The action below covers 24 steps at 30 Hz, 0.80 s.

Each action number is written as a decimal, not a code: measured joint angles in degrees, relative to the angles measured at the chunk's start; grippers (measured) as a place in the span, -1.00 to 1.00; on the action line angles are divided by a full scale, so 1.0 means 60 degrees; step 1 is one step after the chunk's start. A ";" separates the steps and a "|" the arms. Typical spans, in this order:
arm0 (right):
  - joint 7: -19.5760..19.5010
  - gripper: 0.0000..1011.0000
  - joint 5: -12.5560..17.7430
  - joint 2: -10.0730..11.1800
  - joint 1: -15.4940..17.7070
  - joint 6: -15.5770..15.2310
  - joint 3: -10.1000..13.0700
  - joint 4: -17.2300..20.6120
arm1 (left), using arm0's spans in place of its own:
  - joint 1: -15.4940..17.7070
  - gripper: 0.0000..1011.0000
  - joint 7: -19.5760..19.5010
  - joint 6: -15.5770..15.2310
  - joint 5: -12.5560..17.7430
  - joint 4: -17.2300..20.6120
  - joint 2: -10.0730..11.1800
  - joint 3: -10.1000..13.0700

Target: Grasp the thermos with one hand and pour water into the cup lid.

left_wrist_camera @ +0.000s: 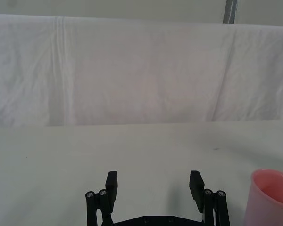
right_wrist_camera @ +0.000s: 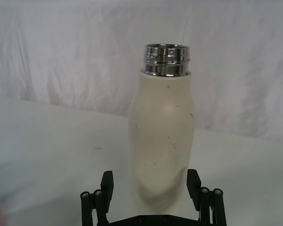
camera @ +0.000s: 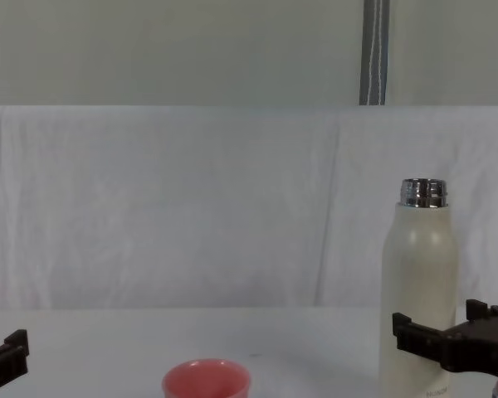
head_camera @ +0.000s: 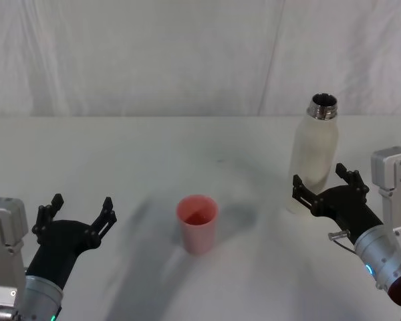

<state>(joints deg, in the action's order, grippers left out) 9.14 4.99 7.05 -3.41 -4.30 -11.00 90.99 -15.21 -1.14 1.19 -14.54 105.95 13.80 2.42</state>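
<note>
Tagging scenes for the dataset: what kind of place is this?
Looks like a staged lab test bench, not a home: a bare white table backed by a draped white sheet, with just a thermos and a pink cup lid set out between two open end effectors.

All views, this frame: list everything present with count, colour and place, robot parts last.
thermos: 1, cream-white with open steel neck, upright on the table's right side, between the right gripper's jaws but not clamped.
cup lid: 1, salmon-pink, upright at table centre, left of the thermos, apart from it.
table: 1, white, bearing both things.
backdrop cloth: 1, white, hanging behind the table.
pole: 1, grey, above the cloth at the back.
left gripper: 1, black, jaws open, low at the near left, left of the cup lid, holding nothing.
right gripper: 1, black, jaws open around the thermos's lower body.
</note>
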 joint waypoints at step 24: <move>-0.0077 0.98 0.0303 -0.0262 -0.0582 -0.0145 0.0025 -0.0681 | 0.0000 0.98 0.0001 0.0000 0.0000 0.0000 0.0000 0.0000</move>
<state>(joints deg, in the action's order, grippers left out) 8.68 6.80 5.48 -6.91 -5.17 -10.86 86.90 -15.21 -1.14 1.19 -14.54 105.95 13.81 2.41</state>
